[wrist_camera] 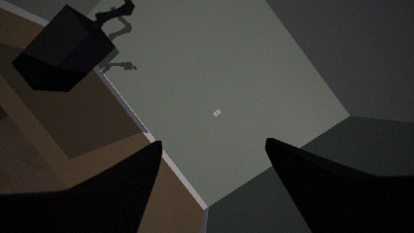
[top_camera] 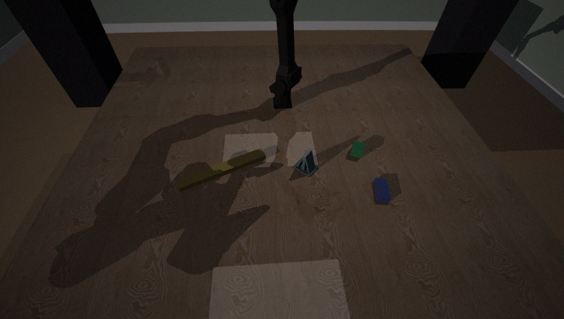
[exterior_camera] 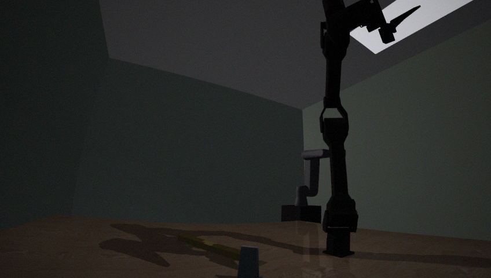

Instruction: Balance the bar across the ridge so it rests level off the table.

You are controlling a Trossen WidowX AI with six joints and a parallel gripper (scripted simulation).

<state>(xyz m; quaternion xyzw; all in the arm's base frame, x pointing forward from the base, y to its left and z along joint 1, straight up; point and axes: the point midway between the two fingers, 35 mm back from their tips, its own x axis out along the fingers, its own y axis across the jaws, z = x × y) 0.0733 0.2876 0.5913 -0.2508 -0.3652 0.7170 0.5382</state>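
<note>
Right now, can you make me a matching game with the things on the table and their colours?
Things:
1. bar
2. ridge
3. block nearest the ridge
4. block farthest from the bar

Colours:
A. dark blue
B. yellow
C. green
D. pale grey-blue

Pairs: 1-B, 2-D, 3-C, 4-A
</note>
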